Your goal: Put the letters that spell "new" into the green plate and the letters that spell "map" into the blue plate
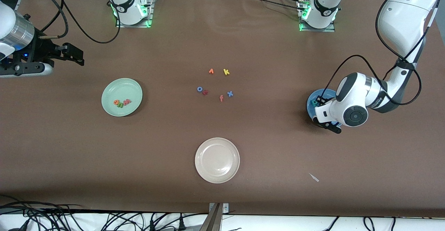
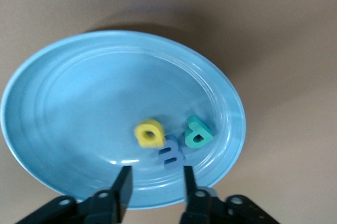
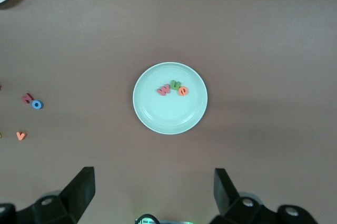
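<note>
Left gripper (image 2: 154, 184) low over blue plate (image 2: 63, 108), jaws part open, empty, m (image 2: 171, 152) just ahead between a (image 2: 149, 133) and p (image 2: 197, 132); right gripper (image 3: 152, 192) waits wide open, empty, high over green plate (image 3: 152, 113).

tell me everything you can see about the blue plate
The blue plate is round, medium blue and glossy, looking like glazed ceramic or hard plastic, with a shallow raised rim and faint concentric rings. It sits flat on the brown table at the left arm's end. Three small foam letters lie inside near one edge: a yellow a, a light blue m and a teal p. The left pincer hangs just over them, fingers parted and empty.
</note>
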`<state>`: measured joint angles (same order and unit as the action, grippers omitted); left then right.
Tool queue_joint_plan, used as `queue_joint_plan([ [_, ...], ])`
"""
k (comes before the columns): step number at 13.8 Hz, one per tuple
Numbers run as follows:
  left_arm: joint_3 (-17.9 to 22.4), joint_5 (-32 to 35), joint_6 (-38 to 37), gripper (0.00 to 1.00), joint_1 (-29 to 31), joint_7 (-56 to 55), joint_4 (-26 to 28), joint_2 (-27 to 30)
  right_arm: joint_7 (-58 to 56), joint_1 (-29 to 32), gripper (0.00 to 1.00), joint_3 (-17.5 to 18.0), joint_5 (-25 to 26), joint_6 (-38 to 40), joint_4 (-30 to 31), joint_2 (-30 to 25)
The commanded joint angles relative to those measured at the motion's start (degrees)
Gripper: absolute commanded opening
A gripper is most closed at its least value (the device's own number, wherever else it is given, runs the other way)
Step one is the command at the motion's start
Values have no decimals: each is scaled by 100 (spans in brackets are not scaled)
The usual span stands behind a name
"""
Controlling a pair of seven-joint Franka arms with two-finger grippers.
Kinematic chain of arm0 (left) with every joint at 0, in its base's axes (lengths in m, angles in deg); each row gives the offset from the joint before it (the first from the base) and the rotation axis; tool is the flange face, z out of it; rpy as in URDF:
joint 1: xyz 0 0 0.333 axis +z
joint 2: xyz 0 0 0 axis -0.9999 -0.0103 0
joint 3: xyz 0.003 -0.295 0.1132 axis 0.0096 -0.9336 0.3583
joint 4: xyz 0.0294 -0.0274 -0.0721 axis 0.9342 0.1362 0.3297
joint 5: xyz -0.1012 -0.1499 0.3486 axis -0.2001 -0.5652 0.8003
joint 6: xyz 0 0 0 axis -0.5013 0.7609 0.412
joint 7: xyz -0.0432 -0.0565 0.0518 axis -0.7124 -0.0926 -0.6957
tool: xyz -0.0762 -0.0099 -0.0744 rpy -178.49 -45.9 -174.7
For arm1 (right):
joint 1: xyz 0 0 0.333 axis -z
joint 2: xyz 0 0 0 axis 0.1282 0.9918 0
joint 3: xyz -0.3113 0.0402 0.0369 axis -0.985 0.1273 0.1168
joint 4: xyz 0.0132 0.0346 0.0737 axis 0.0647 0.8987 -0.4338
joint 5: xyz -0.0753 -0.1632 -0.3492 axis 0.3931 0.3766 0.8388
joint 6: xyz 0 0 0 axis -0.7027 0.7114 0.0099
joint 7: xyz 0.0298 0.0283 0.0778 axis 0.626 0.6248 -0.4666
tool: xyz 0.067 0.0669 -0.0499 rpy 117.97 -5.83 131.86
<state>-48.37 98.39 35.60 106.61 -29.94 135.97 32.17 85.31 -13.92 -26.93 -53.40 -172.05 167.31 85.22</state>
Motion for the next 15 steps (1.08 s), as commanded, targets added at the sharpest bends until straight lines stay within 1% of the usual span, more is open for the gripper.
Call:
queue_joint_plan([
  [1, -9, 54, -189, 100, 20, 201, -396, 27, 14, 67, 99, 7, -91, 134, -31, -96],
  [5, -9, 36, -918, 100, 37, 139, -959, 62, -21, 76, 100, -64, -91, 221, -31, -183],
  [7, -9, 18, -1016, 100, 46, 78, -1030, 115, -56, 76, 99, -90, -91, 309, -31, -236],
  [10, -61, -122, -1043, 100, 72, -528, -1030, 273, -82, 76, 100, -178, -83, 354, -31, -307],
  [13, -61, -281, -1226, 100, 142, -511, -1152, 396, -82, 67, 100, -187, -91, 389, -31, -342],
  [14, -35, -376, -1245, 100, 160, -529, -1179, 492, -74, 67, 99, -187, -83, 398, -31, -342],
  [15, 87, -577, -1236, 100, 143, -538, -1136, 797, -82, 67, 100, -187, -83, 407, -31, -368],
])
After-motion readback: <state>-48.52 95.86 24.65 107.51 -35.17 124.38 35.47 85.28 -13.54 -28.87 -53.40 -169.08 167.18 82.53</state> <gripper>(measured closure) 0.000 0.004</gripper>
